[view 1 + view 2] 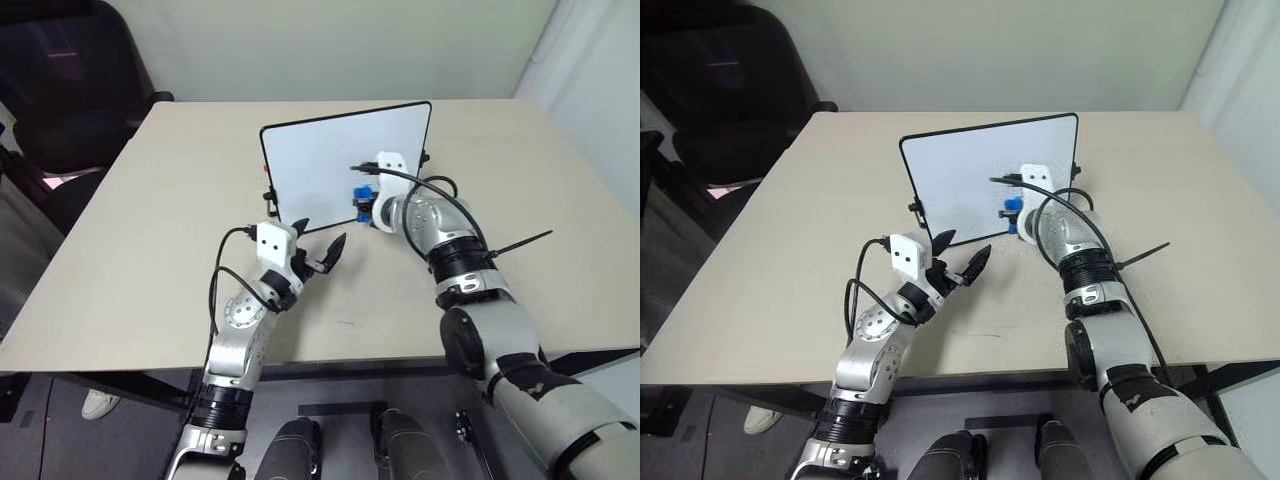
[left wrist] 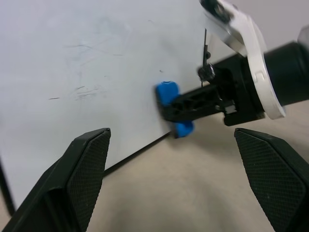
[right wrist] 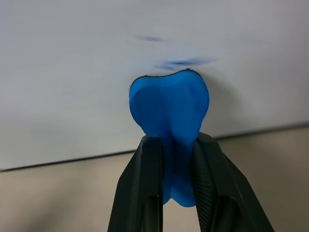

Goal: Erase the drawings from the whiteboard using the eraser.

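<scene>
Left gripper (image 1: 322, 248) hovering well above the surface (image 1: 130, 260) just short of the whiteboard's near left corner, jaws spread wide and empty; probably parked there to stay clear of the wiping, possibly ready to steady the frame. Whiteboard (image 1: 320, 160) standing near the middle of the surface on small black feet, tilted back, face turned toward the arms so it can be reached from the front. Faint thin marks (image 2: 82, 92) across its left part, and a short blue smear (image 3: 181, 63) just above the eraser, likely the remnant of the drawings. Eraser (image 3: 169, 108) against the lower right part of the board face, near the bottom edge. Right gripper (image 3: 173, 159) reaching in from the right, jaws pinching the soft blue block hard enough to crease it down the middle, its rounded end pushed flat to the board, judged a hold made for rubbing with pressure. Count: one whiteboard, one eraser, two grippers, one blue smear plus a few faint scratches.
</scene>
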`<state>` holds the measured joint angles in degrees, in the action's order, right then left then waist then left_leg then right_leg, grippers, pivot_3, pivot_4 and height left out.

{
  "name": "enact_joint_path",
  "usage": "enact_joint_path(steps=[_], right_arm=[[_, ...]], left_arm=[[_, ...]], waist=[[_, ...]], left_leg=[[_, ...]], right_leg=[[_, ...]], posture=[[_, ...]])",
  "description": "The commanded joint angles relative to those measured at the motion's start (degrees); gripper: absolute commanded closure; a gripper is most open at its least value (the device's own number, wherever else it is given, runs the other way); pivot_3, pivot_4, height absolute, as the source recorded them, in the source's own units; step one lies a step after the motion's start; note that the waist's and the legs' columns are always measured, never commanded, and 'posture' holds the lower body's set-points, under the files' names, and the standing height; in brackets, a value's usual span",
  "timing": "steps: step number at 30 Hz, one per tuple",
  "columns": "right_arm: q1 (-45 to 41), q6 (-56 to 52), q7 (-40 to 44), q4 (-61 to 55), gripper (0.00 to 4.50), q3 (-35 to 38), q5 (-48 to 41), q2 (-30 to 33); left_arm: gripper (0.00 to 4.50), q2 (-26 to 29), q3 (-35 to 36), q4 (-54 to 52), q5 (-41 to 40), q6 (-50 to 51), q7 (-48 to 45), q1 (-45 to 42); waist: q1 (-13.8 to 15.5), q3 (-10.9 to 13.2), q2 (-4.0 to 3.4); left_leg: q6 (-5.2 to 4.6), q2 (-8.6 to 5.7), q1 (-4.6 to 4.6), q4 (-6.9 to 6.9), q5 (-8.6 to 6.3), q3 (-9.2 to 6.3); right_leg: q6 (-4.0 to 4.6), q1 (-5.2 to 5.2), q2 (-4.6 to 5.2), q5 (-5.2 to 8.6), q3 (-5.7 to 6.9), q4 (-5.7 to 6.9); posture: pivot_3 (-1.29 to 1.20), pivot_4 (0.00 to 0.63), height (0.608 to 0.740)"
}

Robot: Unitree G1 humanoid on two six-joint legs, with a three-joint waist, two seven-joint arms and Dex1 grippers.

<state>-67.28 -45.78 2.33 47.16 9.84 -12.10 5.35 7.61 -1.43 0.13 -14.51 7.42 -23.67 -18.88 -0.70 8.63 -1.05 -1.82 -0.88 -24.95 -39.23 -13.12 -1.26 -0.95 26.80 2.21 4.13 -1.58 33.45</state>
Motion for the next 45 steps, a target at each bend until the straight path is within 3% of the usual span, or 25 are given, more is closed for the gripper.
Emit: enact_joint_path(steps=[1, 9, 20, 32, 36, 45], right_arm=[[-3.37, 4.14, -2.32, 1.07, 4.06, 2.44, -0.3, 1.05], [-3.51, 0.66, 2.51, -3.64, 4.06, -1.23, -0.79, -1.81], [-1.83, -6.15, 4.3, -10.95, 4.06, -2.2, -1.48, -4.95], [-5.06, 0.01, -3.6, -0.52, 4.06, 5.5, -1.24, -1.04], [-5.89, 1.09, -3.35, 0.16, 4.06, 5.69, -1.65, -1.16], [-4.98, -3.38, 1.76, -7.19, 4.06, 1.41, -2.8, -4.41]], left_arm=[[0.0, -0.28, -0.02, -0.11, 0.26, -1.71, -0.28, -1.37], [0.0, -0.24, -0.3, 0.95, 0.43, -2.32, -0.63, -2.14], [0.0, -0.24, -0.46, 1.03, 0.22, -2.41, -0.6, -2.18], [0.0, 0.15, 0.0, 0.91, 0.06, -2.49, -0.54, -2.14], [0.0, 0.26, -0.02, 0.88, 0.1, -2.51, -0.56, -2.17], [0.0, 0.22, -0.23, 0.52, 0.19, -2.44, -0.5, -2.08]], waist=[[0.02, 0.0, 0.0], [-0.75, 0.0, 0.0], [-1.07, 0.0, 0.0], [-0.41, 0.0, 0.0], [-0.29, 0.0, 0.0], [-1.07, 0.0, 0.0]], left_leg=[[-0.01, -0.02, 0.0, -0.01, 0.0, 0.01], [-0.59, 0.03, 0.02, 0.08, 0.34, 0.01], [-0.55, 0.02, -0.01, 0.1, 0.31, -0.01], [-0.38, 0.0, -0.01, 0.05, 0.21, 0.0], [0.0, 0.0, -0.01, 0.05, -0.01, 0.01], [-0.45, 0.01, 0.0, 0.07, 0.25, 0.01]], right_leg=[[-0.05, 0.0, 0.0, -0.03, -0.01, 0.0], [-0.16, 0.08, -0.04, -0.07, 0.02, -0.01], [-0.17, 0.1, -0.06, -0.05, 0.01, -0.1], [-0.13, 0.06, -0.04, -0.08, -0.01, -0.11], [-0.19, 0.05, -0.03, -0.09, -0.01, -0.11], [-0.25, 0.11, -0.06, -0.09, 0.01, -0.11]], posture=[[0.0, 0.15, 0.74], [0.0, 0.15, 0.74], [0.0, 0.15, 0.74], [0.0, 0.15, 0.74], [0.0, 0.15, 0.74], [0.0, 0.15, 0.74]])
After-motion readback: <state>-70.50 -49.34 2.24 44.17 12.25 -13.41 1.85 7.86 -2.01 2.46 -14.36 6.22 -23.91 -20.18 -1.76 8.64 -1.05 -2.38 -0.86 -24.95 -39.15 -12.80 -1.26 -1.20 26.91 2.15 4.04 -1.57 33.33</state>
